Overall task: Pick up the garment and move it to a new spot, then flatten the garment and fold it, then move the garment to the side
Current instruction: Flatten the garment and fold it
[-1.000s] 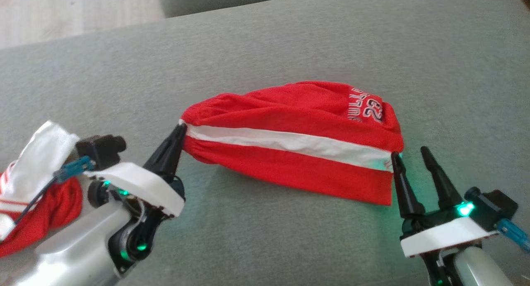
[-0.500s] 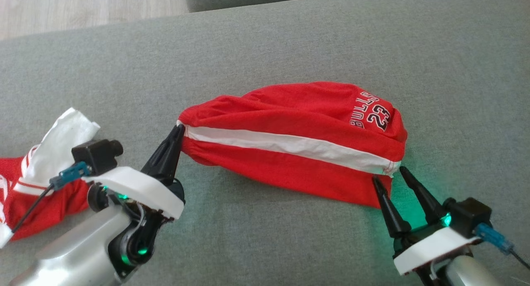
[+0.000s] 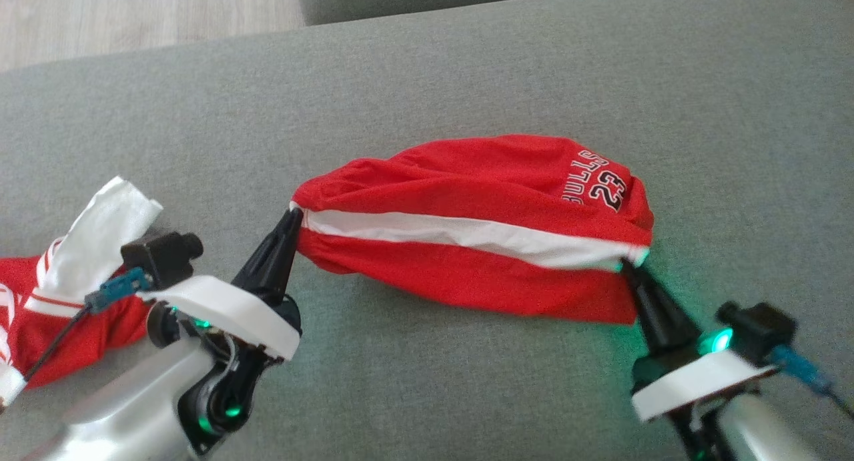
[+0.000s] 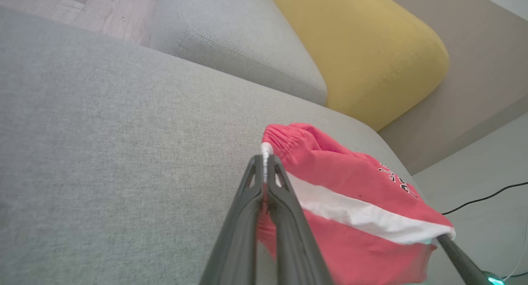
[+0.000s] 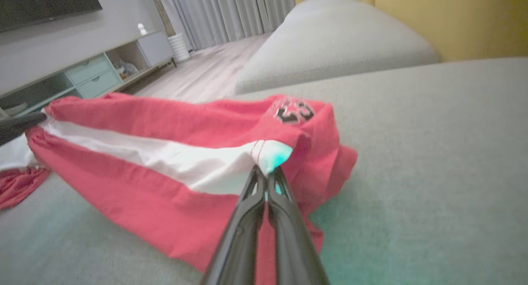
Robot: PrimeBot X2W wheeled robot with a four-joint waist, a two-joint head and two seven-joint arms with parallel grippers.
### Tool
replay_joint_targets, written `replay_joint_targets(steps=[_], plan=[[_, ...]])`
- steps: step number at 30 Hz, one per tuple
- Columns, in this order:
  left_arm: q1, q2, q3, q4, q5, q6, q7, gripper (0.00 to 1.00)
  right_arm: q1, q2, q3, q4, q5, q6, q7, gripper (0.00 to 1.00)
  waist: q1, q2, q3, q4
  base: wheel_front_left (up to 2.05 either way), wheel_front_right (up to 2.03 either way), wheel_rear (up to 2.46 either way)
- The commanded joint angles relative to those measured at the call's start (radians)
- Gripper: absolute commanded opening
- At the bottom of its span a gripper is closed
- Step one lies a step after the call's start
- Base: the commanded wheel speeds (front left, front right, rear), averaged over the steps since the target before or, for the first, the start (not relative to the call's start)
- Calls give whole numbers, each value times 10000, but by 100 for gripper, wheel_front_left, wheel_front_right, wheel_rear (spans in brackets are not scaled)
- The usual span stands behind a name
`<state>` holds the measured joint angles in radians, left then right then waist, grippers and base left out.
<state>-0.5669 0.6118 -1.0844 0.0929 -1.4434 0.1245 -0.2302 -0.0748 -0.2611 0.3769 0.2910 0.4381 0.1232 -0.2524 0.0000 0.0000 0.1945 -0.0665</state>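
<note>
I have the red garment (image 3: 467, 207) pinched at both ends of its white side stripe. My left gripper (image 3: 292, 213) is clamped together on the gathered waistband end, left of the frame's centre in the head view. My right gripper (image 3: 628, 266) is closed tight on the white hem corner at the centre right. The cloth hangs between the two grips like a slack hammock. Its upper edge is lifted, while the lower red panel sags down to the cushion and seems to be resting on it. The printed number sits at the upper right of the bundle. I judge this to be the very start of the job. The hold is made, but the garment is not yet clear of the surface. Carrying it to a new spot, flattening, folding and setting it aside are all still to do. The surface is a grey woven sofa seat (image 3: 467, 67), soft and slightly grippy by the look of it. Another red and white garment (image 3: 73, 314) lies crumpled at the lower left. A yellow cushion (image 4: 359, 50) sits at the upper right of my left wrist view. My right wrist view shows pale wood floor (image 5: 206, 72), a low cabinet (image 5: 86, 72) and grey curtains (image 5: 239, 8) along the top.
</note>
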Motion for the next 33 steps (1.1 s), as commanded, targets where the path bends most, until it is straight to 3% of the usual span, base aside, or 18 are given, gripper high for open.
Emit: replay_joint_targets(steps=[1, 6, 10, 16, 23, 28, 33], plan=[[-342, 316, 584, -264, 130, -89, -137, 0, -306, -71, -253, -741, -155, 75, -94, 0, 0, 0, -78, -51, 0, 0, 0], [-1135, 520, 1030, -964, 610, -275, -164, 0, -644, -246, -1903, -2580, -186, 75, -94, 0, 0, 0, -126, -147, 0, 0, 0], [-2824, 481, 1237, -1271, 1289, -288, 385, 0, -2101, -1107, -2729, -3033, -125, 75, -94, 0, 0, 0, 202, -233, 0, 0, 0], [-6139, -987, 1658, 134, 1998, -865, 933, 0, -5867, -2503, -3115, -1641, -46, 75, 2, 0, 0, 0, 1259, -261, 0, 0, 0], [-9122, -2381, 1908, 2570, 3299, -1810, 222, 0, -9303, -3134, -3217, -659, -312, 75, -72, 0, 0, 0, 2196, -522, 0, 0, 0], [-8923, -2616, 1985, 3123, 3568, -2307, -193, 0, -9185, -3165, -3245, -1202, -146, 75, -89, 0, 0, 0, 2498, -664, 0, 0, 0], [-6775, -2193, 1325, 2823, 4115, -2478, -298, 0, -6595, -2783, -3096, -1769, 145, 75, -91, 0, 0, 0, 2364, -758, 0, 0, 0]])
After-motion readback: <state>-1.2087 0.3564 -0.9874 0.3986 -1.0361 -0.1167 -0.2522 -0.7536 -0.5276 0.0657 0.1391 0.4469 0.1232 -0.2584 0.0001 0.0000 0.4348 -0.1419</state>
